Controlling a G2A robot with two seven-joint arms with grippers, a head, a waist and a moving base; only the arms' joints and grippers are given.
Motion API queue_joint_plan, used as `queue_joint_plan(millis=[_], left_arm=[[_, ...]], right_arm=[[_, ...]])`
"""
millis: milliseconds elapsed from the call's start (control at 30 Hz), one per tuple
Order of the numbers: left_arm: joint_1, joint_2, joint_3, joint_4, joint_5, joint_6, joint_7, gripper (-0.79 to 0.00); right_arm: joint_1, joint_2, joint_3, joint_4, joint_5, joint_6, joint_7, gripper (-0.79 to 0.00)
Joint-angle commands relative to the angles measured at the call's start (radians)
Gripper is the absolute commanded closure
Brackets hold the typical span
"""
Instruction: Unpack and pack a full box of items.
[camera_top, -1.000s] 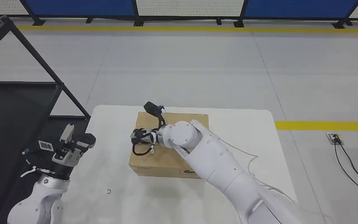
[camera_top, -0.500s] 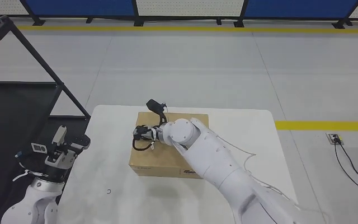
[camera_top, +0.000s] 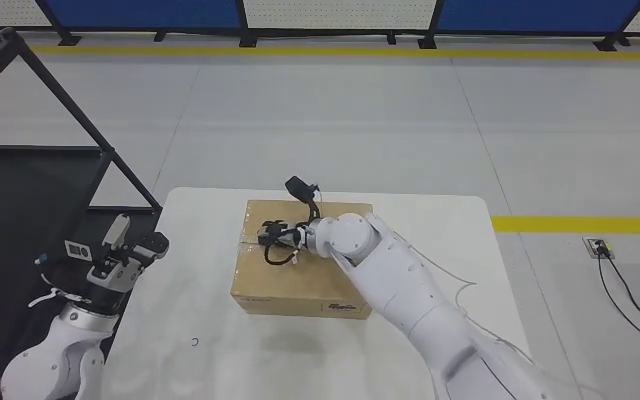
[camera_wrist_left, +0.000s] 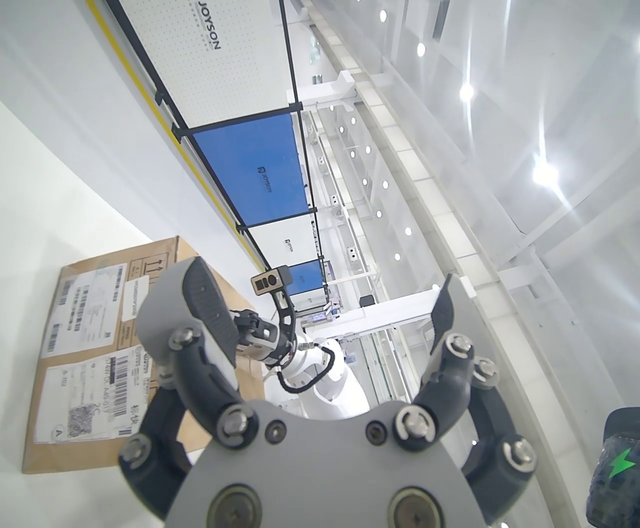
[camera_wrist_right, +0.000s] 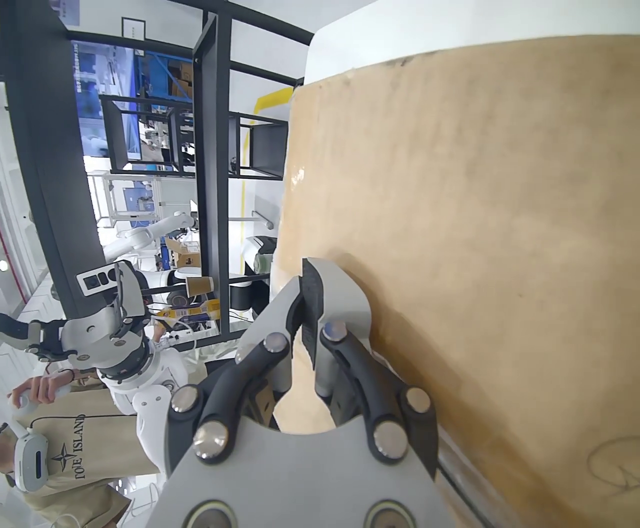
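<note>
**Right claw shut over closed box**

The cardboard box (camera_top: 290, 285) sat closed at the middle of the white table (camera_top: 190, 300). The right gripper (camera_wrist_right: 306, 295) lay low over the box's top near the middle of its left edge, fingers pressed together. The left gripper (camera_wrist_left: 320, 295) hung beyond the table's left edge, spread wide and empty, facing the box.

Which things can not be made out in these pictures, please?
Contents of the box: every view, its closed top hides them.
Box's near right corner: top view, the right arm covers it.
Small dark thing on the table: top view, too small to identify.
Whether the right gripper touches the box: right wrist view, its fingers hide the contact.
</note>
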Motion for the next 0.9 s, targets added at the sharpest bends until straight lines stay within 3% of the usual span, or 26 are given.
queue_joint_plan(millis=[0,233,433,600,700,733,767,833,867], left_arm=[[-0.006,0.001,0.004,0.004,0.003,0.002,-0.004,-0.785],[-0.029,0.007,0.020,0.012,0.015,0.016,-0.018,-0.785],[-0.046,0.011,0.040,0.020,0.020,0.030,-0.024,-0.785],[-0.070,0.013,0.069,0.029,0.031,0.046,-0.022,-0.785],[-0.087,0.014,0.088,0.032,0.039,0.057,-0.018,-0.785],[-0.094,0.014,0.097,0.032,0.040,0.062,-0.016,-0.785],[-0.100,0.014,0.107,0.032,0.042,0.066,-0.012,-0.785],[-0.107,0.014,0.119,0.032,0.047,0.072,-0.009,-0.785],[-0.106,0.014,0.116,0.032,0.045,0.070,-0.010,-0.785]], right_arm=[[-0.021,0.017,0.019,-0.042,-0.012,-0.012,-0.016,0.000],[-0.179,0.113,0.133,-0.362,-0.134,0.036,-0.088,0.000],[-0.477,0.221,0.347,-0.860,-0.315,0.066,-0.108,0.000],[-0.690,0.267,0.513,-1.142,-0.360,0.053,-0.125,0.000],[-0.766,0.279,0.578,-1.216,-0.353,0.024,-0.151,-0.006],[-0.786,0.284,0.601,-1.233,-0.356,0.013,-0.152,-0.339],[-0.792,0.286,0.607,-1.238,-0.358,0.008,-0.150,-0.785],[-0.792,0.286,0.607,-1.238,-0.358,0.008,-0.150,-0.785],[-0.795,0.286,0.610,-1.241,-0.358,0.007,-0.150,-0.055]])
